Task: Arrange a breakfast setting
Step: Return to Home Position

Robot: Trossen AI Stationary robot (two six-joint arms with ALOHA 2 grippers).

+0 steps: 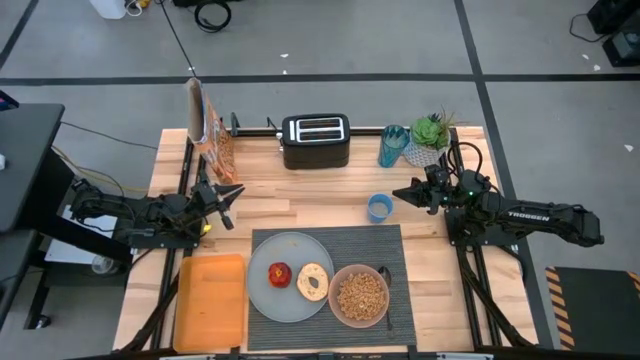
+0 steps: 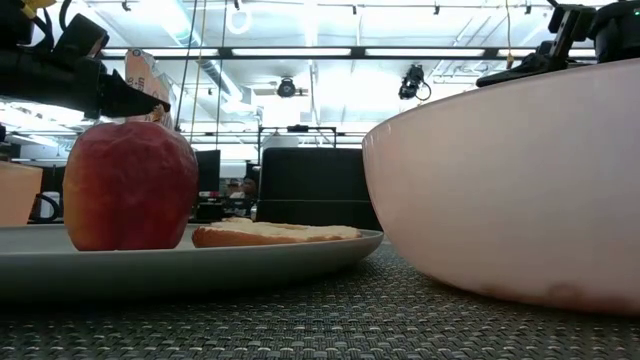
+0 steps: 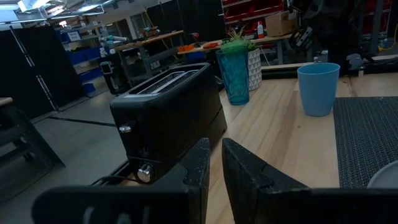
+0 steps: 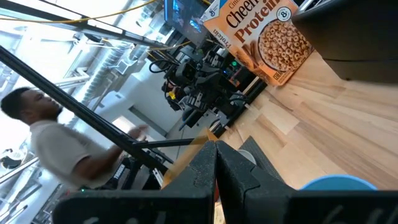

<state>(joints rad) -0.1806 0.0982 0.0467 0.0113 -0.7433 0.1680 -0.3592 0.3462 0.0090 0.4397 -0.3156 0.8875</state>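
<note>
A dark ribbed mat (image 1: 325,240) lies at the table's near middle. On it rests a pale blue-grey plate (image 1: 268,298) holding a red apple (image 1: 280,273) and a bagel (image 1: 313,282). A pink bowl (image 1: 360,296) of brown cereal stands on the mat to the plate's right, with a dark spoon (image 1: 385,274) beside it. The low view shows the apple (image 2: 130,185), bagel (image 2: 275,232) and bowl (image 2: 510,180) close up. My left gripper (image 1: 230,196) is shut and empty above the bare wood, left of the mat. My right gripper (image 1: 403,193) is shut and empty beyond the mat's far right corner.
A black toaster (image 1: 315,141), a cereal box (image 1: 210,125), a teal glass (image 1: 392,146) and a potted plant (image 1: 431,135) stand along the far edge. A small blue cup (image 1: 379,207) stands just beyond the mat. A flat orange tray (image 1: 210,300) lies near left. A person (image 4: 56,140) is off the table's near left side.
</note>
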